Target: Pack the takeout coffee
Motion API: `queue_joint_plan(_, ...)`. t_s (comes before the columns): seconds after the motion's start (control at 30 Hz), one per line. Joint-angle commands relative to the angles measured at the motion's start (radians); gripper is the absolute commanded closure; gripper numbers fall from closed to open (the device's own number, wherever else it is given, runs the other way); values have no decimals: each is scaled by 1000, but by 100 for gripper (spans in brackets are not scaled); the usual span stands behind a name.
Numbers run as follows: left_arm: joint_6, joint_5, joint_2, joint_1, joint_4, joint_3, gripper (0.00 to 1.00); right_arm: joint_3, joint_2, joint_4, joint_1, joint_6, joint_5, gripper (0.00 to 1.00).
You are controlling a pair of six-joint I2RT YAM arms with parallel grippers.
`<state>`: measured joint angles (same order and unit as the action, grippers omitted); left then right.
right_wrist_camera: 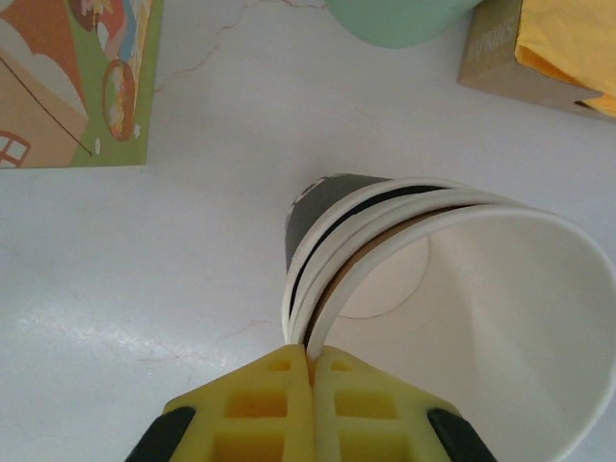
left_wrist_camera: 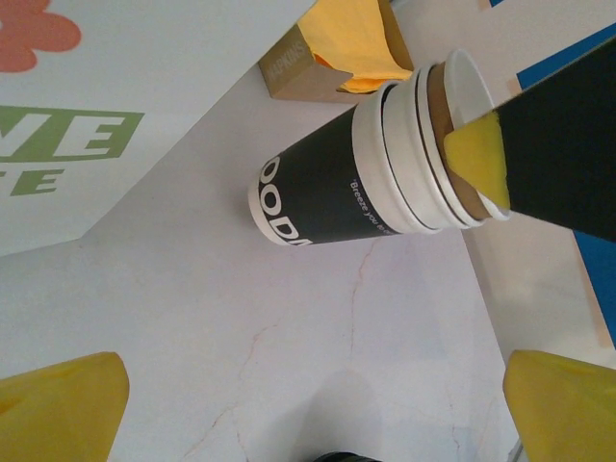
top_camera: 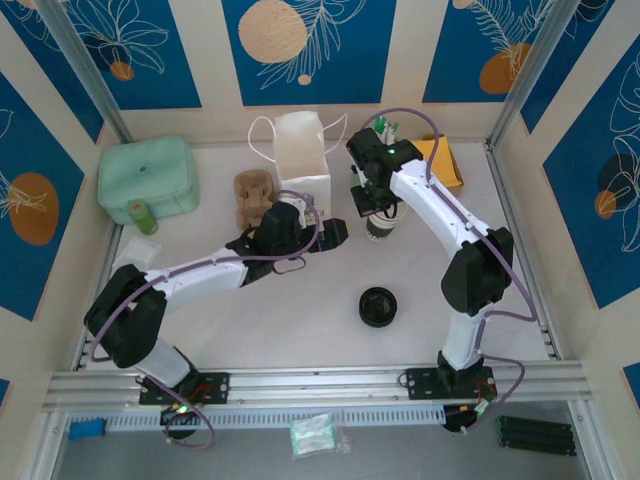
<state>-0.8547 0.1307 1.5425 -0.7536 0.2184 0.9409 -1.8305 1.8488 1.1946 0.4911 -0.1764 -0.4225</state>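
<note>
The takeout coffee (right_wrist_camera: pixel 500 318) is a kraft-brown cup with a white rim and a cream inside. It sits nested in a white cup with a black lower band (left_wrist_camera: pixel 318 188), and its brown wall (left_wrist_camera: pixel 440 106) shows above that cup's rims. My right gripper (right_wrist_camera: pixel 310 361) is shut on the brown cup's rim, one pad inside and one outside, at the table's back centre (top_camera: pixel 375 198). My left gripper (top_camera: pixel 338 232) stands open just left of the stack with nothing between its yellow fingers (left_wrist_camera: pixel 63 409).
A white paper bag (top_camera: pixel 300 150) stands at the back, left of the cups. A kraft box of yellow napkins (top_camera: pixel 440 160) lies behind them. A black round lid (top_camera: pixel 378 306) lies in front. A brown cup carrier (top_camera: pixel 252 197) and a mint pouch (top_camera: pixel 147 177) are at the left.
</note>
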Motion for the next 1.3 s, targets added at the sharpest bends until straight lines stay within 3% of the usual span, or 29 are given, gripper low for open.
queue_joint_plan(0.0, 9, 22, 18, 8, -10, 33, 0, 1, -51, -5, -11, -33, 80, 100)
queue_joint_plan(0.23, 3, 30, 25, 8, -16, 39, 1, 20, -59, -3, -75, -64, 225, 100)
queue_joint_plan(0.3, 2, 33, 27, 9, -16, 41, 1, 19, -30, 22, -79, -50, 205, 100)
queue_joint_plan(0.43, 2, 35, 31, 10, -22, 46, 1, 33, -3, 36, -12, -24, 42, 100)
queue_joint_plan(0.57, 3, 38, 36, 9, -27, 50, 1, 44, -26, -2, 42, -8, -15, 100)
queue_joint_plan(0.87, 5, 38, 37, 10, -30, 50, 1, 45, 13, 22, 15, -4, 76, 100)
queue_joint_plan(0.9, 5, 38, 37, 8, -30, 50, 1, 48, 13, 21, 18, -6, 82, 98)
queue_joint_plan(1.0, 5, 40, 37, 8, -30, 50, 1, 40, 6, 20, 22, -15, 85, 71)
queue_joint_plan(1.03, 6, 40, 38, 9, -31, 50, 0, 35, 0, 21, 22, -17, 87, 67)
queue_joint_plan(1.27, 8, 40, 36, 10, -31, 50, 1, 19, -81, 17, -37, -59, 89, 63)
